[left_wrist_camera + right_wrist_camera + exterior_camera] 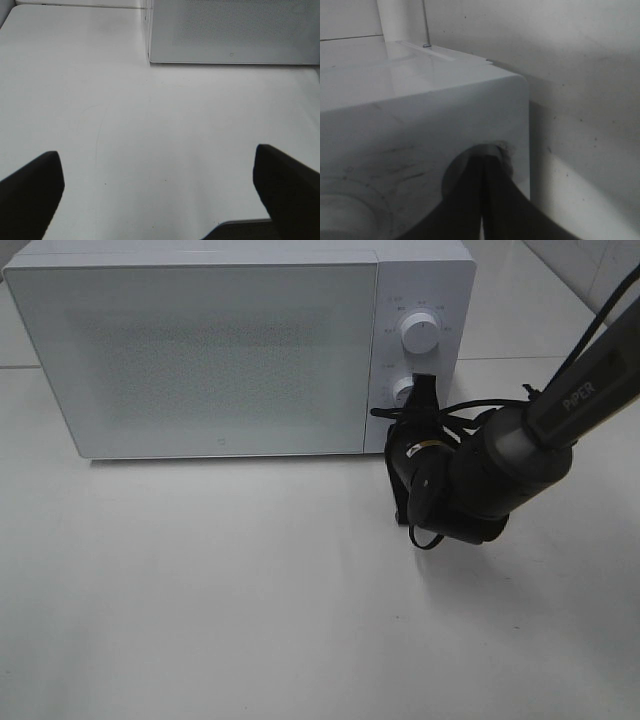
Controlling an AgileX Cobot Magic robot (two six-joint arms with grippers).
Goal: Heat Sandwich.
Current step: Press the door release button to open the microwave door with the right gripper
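The sandwich is hidden in all views. A white microwave (220, 350) stands at the back of the table with its door closed. My right gripper (424, 383) is shut, its tips resting against the lower knob (404, 392) of the control panel, below the upper knob (421, 335). In the right wrist view the closed fingers (492, 200) meet at the round knob recess (451, 175). My left gripper (160, 192) hangs open over bare table, its two dark fingers (30, 195) far apart, with the microwave (235, 30) ahead of it. Nothing sits between them.
The white tabletop (250, 590) stretches in front of the microwave. My right arm (520, 450) reaches in from the right edge with cables around its wrist. A tiled wall (580, 60) runs behind the microwave.
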